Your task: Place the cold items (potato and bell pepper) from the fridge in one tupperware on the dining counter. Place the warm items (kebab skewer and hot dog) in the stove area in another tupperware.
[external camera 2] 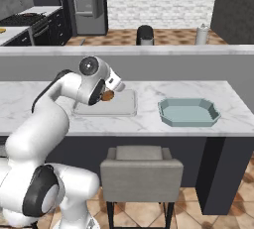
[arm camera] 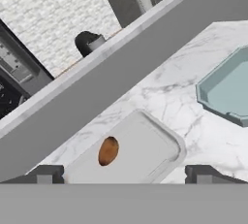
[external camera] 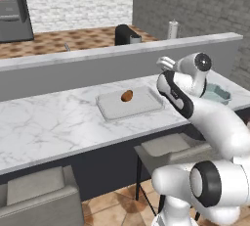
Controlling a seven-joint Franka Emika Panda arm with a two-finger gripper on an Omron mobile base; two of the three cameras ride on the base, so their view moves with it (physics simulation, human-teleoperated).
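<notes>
Fridge (external camera 2: pixel 88 5): far left, beyond the ledge.
Worktop (external camera: pixel 44 122): white marble, grey back ledge.
Tray (external camera: pixel 129 103): flat, pale, on the worktop left of centre.
Potato (external camera: pixel 127 95): lies inside the tray, near its back edge, touching nothing else.
End effector (arm camera: pixel 123 172): above the tray's near side, fingers spread wide, holding nothing.
Teal container (external camera 2: pixel 189 111): on the worktop right of the tray, apart from it.
</notes>
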